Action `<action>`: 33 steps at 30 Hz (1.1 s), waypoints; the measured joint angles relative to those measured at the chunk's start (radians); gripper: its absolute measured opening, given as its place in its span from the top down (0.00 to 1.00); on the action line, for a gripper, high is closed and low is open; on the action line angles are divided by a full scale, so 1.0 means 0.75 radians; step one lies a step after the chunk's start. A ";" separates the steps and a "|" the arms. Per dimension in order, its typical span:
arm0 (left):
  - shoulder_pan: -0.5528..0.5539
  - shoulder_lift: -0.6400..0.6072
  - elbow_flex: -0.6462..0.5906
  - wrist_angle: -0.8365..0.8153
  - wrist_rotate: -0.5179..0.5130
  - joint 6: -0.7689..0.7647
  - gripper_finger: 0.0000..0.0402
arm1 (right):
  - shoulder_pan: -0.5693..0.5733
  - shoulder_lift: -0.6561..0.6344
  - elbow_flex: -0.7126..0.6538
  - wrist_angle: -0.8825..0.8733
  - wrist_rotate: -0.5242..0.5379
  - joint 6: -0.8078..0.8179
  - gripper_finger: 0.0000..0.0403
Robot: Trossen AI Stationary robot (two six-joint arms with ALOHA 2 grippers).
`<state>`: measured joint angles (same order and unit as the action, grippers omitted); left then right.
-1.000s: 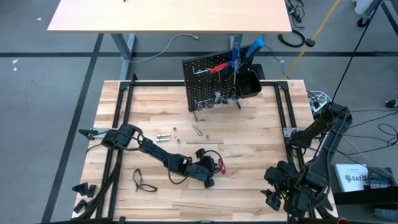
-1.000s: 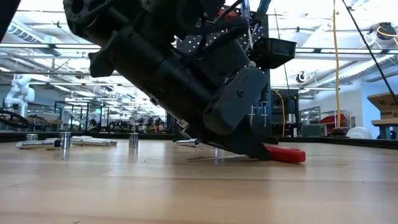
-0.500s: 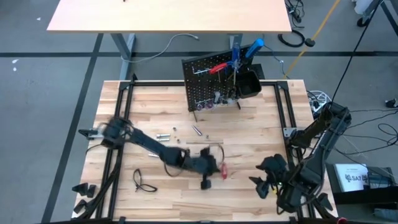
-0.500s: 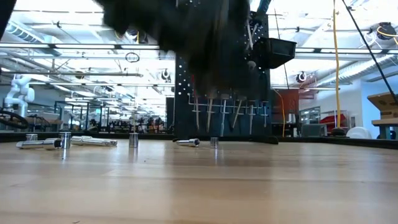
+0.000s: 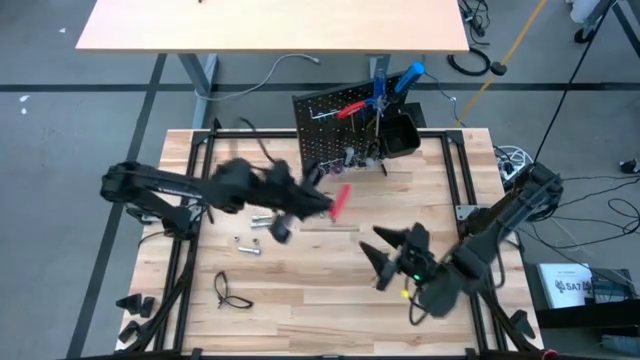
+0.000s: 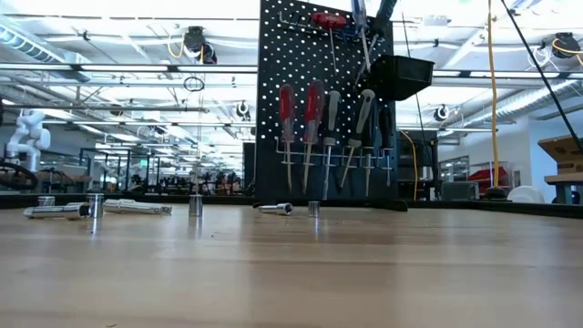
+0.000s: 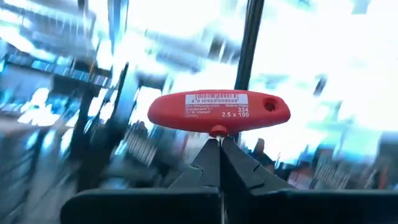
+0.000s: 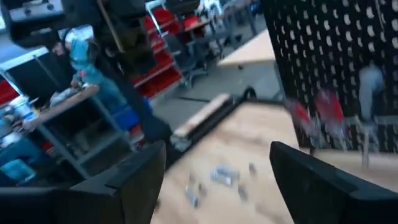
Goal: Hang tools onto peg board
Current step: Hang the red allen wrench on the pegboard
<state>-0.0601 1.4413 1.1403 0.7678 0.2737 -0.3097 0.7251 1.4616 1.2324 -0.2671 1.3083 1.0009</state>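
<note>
My left gripper [image 5: 320, 203] is over the table's middle, a short way in front of the peg board [image 5: 340, 135], and is shut on a red T-handle key [image 5: 340, 198]. In the left wrist view the key's red handle [image 7: 217, 112] lies crosswise just beyond my fingertips [image 7: 219, 144]. The black peg board [image 6: 319, 100] stands upright at the far edge. Several screwdrivers [image 6: 314, 109] hang by their shafts in its rail, handles up. My right gripper [image 5: 385, 255] is open and empty over the table's near right part; it also shows in the right wrist view [image 8: 217, 180]. My left gripper pinches the key between its two fingers just below the middle of the red handle, at the small collar [image 7: 217, 131]. The shaft itself is hidden between the fingers. The handle lies across the fingers, beyond their free ends. The key is lifted clear of the table.
Small silver bits [image 5: 262, 218] and one more [image 5: 248, 248] lie on the table under the left arm; they also show in the low view [image 6: 91, 205]. A black looped cord [image 5: 230, 292] lies near the front left. A black bin [image 5: 400, 135] hangs at the board's right.
My left gripper has lifted the red key off the table a little in front of its middle and carried it up and toward the far edge, close to the peg board. My right gripper has swung from the near right corner toward the table's middle.
</note>
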 joint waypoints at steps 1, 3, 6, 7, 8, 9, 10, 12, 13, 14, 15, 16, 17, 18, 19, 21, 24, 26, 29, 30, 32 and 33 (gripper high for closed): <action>0.015 -0.016 -0.020 0.087 0.008 -0.064 1.00 | -0.038 0.000 0.000 0.114 -0.022 -0.124 0.31; 0.038 -0.022 -0.063 0.280 0.008 -0.182 1.00 | -0.102 0.003 0.000 0.364 -0.118 -0.395 0.31; 0.045 -0.006 -0.122 0.448 0.020 -0.349 1.00 | -0.180 0.018 0.000 0.752 -0.248 -0.784 0.31; 0.044 -0.002 -0.139 0.480 0.030 -0.379 1.00 | -0.203 0.026 0.000 0.875 -0.272 -0.885 0.31; 0.043 -0.001 -0.158 0.501 0.051 -0.397 1.00 | -0.224 0.032 0.000 0.992 -0.312 -0.971 0.31; 0.043 -0.001 -0.169 0.513 0.064 -0.412 1.00 | -0.242 0.038 0.000 1.076 -0.358 -1.040 0.31; 0.044 -0.002 -0.177 0.519 0.074 -0.416 1.00 | -0.263 0.043 0.000 1.141 -0.406 -1.084 0.31; 0.045 -0.003 -0.182 0.522 0.091 -0.416 1.00 | -0.300 0.051 0.000 1.215 -0.482 -1.129 0.31; 0.045 -0.003 -0.182 0.525 0.090 -0.414 1.00 | -0.319 0.052 0.000 1.222 -0.500 -1.132 0.31; 0.045 -0.003 -0.182 0.525 0.090 -0.400 1.00 | -0.340 0.052 0.000 1.220 -0.513 -1.120 0.31; 0.044 -0.003 -0.182 0.525 0.088 -0.372 1.00 | -0.361 0.051 0.000 1.209 -0.531 -1.091 0.31; 0.044 -0.004 -0.182 0.517 0.080 -0.342 1.00 | -0.383 0.051 0.000 1.191 -0.561 -1.066 0.31; 0.044 -0.004 -0.182 0.496 0.056 -0.316 1.00 | -0.406 0.051 0.000 1.176 -0.611 -1.055 0.31; 0.044 -0.004 -0.182 0.477 0.015 -0.305 1.00 | -0.428 0.052 0.000 1.165 -0.659 -1.051 0.31; 0.044 -0.003 -0.182 0.461 -0.038 -0.302 1.00 | -0.448 0.052 0.000 1.165 -0.698 -1.051 0.31; 0.045 -0.003 -0.182 0.441 -0.116 -0.291 1.00 | -0.479 0.051 0.000 1.155 -0.770 -1.057 0.31; 0.044 -0.004 -0.182 0.400 -0.198 -0.211 1.00 | -0.512 0.051 0.000 1.116 -0.873 -1.078 0.31; 0.036 -0.004 -0.182 0.390 -0.250 -0.199 1.00 | -0.530 0.048 0.000 1.088 -0.923 -1.065 0.31; 0.023 -0.005 -0.181 0.379 -0.329 -0.167 1.00 | -0.545 0.042 0.000 1.014 -0.966 -1.036 0.31; 0.019 -0.005 -0.181 0.369 -0.347 -0.144 1.00 | -0.552 0.042 0.000 0.994 -0.984 -1.031 0.31; 0.009 -0.004 -0.181 0.352 -0.372 -0.126 1.00 | -0.563 0.042 0.000 0.961 -1.010 -1.006 0.31; 0.005 -0.004 -0.181 0.353 -0.373 -0.126 1.00 | -0.570 0.042 0.000 0.959 -1.023 -0.994 0.31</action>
<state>-0.0562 1.4380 1.0042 1.0325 -0.0063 -0.4046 0.2975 1.4929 1.2324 0.4520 0.5407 0.2554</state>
